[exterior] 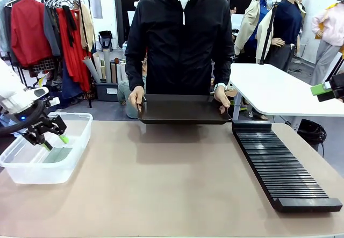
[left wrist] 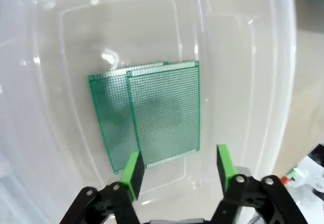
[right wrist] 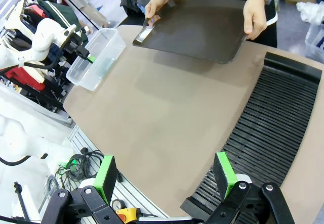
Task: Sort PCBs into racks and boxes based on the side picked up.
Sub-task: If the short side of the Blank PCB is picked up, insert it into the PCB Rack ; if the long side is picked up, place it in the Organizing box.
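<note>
PCBs (exterior: 57, 154) are seen lying in the box (exterior: 75, 141) at 9 o'clock on the counter (exterior: 161, 184); the rack (exterior: 282, 165) at 3 o'clock is bare. From the left wrist, two boards (left wrist: 152, 113) are seen overlapped below the left hand (left wrist: 177, 168), spread open and empty. From the right wrist, the right hand (right wrist: 164, 174) is open, empty.

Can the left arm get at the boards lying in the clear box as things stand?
Probably yes. The left gripper hangs open inside the clear box, directly above the two overlapping PCBs on its floor. Nothing lies between the fingers and the boards, though flat boards may be awkward to pinch.
</note>
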You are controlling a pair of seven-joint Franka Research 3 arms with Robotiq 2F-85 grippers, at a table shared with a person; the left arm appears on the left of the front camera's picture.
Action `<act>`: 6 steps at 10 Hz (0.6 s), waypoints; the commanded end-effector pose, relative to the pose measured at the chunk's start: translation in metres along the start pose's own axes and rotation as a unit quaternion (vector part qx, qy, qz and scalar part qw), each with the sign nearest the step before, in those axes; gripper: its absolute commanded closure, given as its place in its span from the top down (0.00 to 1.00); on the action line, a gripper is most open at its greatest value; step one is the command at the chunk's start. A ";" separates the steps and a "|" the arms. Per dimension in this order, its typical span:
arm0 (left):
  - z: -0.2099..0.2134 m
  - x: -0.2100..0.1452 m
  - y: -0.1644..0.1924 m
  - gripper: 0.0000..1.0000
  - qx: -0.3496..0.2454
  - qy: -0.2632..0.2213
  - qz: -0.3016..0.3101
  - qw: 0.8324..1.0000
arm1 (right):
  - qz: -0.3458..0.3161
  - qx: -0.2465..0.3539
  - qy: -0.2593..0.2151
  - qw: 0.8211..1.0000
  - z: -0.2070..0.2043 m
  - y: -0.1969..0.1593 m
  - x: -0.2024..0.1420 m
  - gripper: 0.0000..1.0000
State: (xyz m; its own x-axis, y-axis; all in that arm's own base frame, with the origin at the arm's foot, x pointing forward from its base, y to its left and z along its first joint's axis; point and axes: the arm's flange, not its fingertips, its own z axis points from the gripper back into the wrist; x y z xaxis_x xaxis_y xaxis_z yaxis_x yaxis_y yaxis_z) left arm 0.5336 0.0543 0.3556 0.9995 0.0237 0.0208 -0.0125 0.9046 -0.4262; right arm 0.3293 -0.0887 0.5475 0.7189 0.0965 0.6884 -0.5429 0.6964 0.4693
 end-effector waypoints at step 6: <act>0.048 -0.004 -0.049 1.00 0.085 0.018 0.017 0.996 | 0.007 0.010 -0.014 1.000 -0.002 -0.001 0.002 1.00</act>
State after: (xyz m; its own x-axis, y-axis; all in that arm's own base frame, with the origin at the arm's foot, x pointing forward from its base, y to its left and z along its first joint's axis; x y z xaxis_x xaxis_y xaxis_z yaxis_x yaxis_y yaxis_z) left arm 0.5305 0.0330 0.4159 0.9996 0.0251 -0.0136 -0.0280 0.9566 -0.2900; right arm 0.3293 -0.0887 0.5475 0.7189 0.0964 0.6884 -0.5428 0.6965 0.4693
